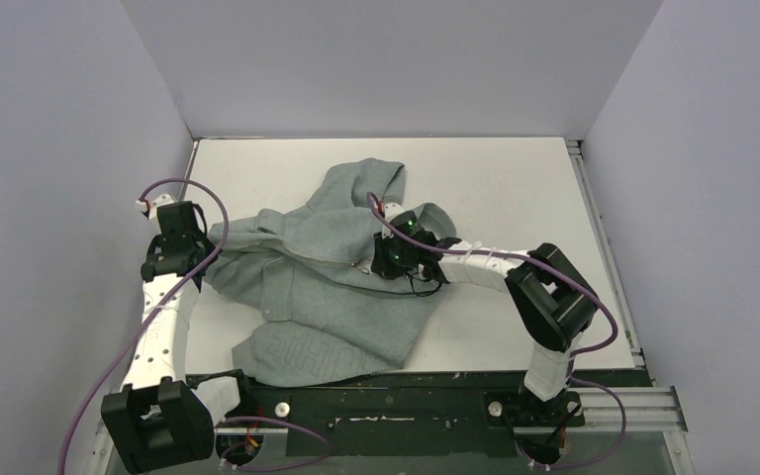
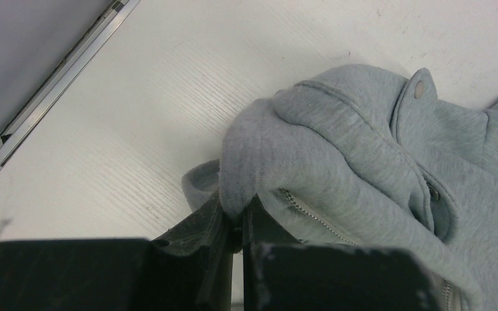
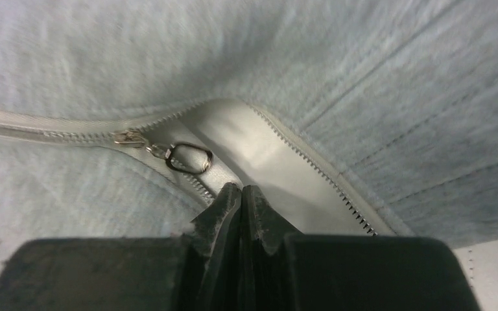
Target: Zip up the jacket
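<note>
**Item 1, left gripper** (image 2: 235, 221). The jaws are pressing together on a fold of grey fabric and are gripping the jacket (image 1: 327, 287) at its edge. In the left wrist view the fold is bulging up over the fingertips at lower centre. A short run of zipper teeth is showing just right of them. A round snap (image 2: 419, 91) is sitting on a tab at upper right. In the top view this gripper is standing at the garment's left edge.

**Item 2, right gripper** (image 3: 241, 193). The jaws are standing fully closed, with the tips touching the pale tape of the zipper (image 3: 298, 152) at lower centre of the right wrist view. Whether they are nipping any tape cannot be told. The slider (image 3: 130, 137) is sitting left of the tips, its pull ring (image 3: 190, 158) lying free between slider and tips. The two tooth rows are parting to the right of the slider.

**Item 3, jacket.** It is lying rumpled and partly open at centre-left of the white table (image 1: 515, 178). A sleeve is reaching toward the bottom of the frame.
</note>
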`<state>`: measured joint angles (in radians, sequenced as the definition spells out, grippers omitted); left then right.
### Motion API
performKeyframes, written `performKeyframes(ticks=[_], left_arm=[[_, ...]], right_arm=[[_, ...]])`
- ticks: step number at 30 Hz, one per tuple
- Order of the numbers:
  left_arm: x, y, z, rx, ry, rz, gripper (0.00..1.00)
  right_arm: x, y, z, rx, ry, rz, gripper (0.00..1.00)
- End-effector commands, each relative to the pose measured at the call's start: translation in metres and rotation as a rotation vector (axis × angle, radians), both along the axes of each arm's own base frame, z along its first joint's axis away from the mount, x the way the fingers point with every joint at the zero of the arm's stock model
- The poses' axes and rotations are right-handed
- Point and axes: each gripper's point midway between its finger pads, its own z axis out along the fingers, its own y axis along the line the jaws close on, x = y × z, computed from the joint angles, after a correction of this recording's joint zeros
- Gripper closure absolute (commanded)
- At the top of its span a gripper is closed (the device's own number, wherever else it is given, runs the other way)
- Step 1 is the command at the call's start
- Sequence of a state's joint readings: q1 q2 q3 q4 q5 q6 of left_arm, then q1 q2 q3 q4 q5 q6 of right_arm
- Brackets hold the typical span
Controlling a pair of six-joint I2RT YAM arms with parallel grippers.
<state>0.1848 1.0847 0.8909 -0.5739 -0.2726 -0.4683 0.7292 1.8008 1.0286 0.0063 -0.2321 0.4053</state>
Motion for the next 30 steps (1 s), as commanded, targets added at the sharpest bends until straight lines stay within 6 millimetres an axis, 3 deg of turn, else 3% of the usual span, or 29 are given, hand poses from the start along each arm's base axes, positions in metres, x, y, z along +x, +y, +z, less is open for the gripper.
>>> performKeyframes(ticks=[1,8,13,18,22,24,27,30], left_arm=[[-0.006,0.001,0.004,0.001,-0.033,0.015,1.00],[-0.023,-0.006,-0.015,-0.025,-0.002,0.006,1.00],[-0.020,-0.006,-0.012,-0.025,-0.011,0.006,1.00],[-0.019,-0.008,-0.012,-0.034,-0.011,-0.003,1.00],[-0.020,-0.009,-0.012,-0.041,-0.014,0.002,1.00],[-0.021,-0.009,-0.012,-0.049,-0.019,0.010,1.00],[-0.021,-0.011,-0.016,-0.072,-0.022,0.029,1.00],[-0.022,-0.013,-0.023,-0.101,-0.015,0.049,1.00]], right_arm=[[-0.008,-0.007,0.001,-0.003,-0.023,-0.039,1.00],[0.003,-0.003,0.042,0.067,-0.123,-0.058,1.00],[0.010,-0.002,0.071,0.081,-0.185,-0.052,0.99],[0.009,0.001,0.089,0.123,-0.209,-0.035,0.66],[0.005,0.008,0.099,0.169,-0.214,0.010,0.59],[-0.003,0.014,0.098,0.186,-0.195,0.058,0.62],[-0.017,0.018,0.086,0.197,-0.158,0.114,0.78],[-0.021,0.001,0.056,0.122,-0.108,0.032,0.88]])
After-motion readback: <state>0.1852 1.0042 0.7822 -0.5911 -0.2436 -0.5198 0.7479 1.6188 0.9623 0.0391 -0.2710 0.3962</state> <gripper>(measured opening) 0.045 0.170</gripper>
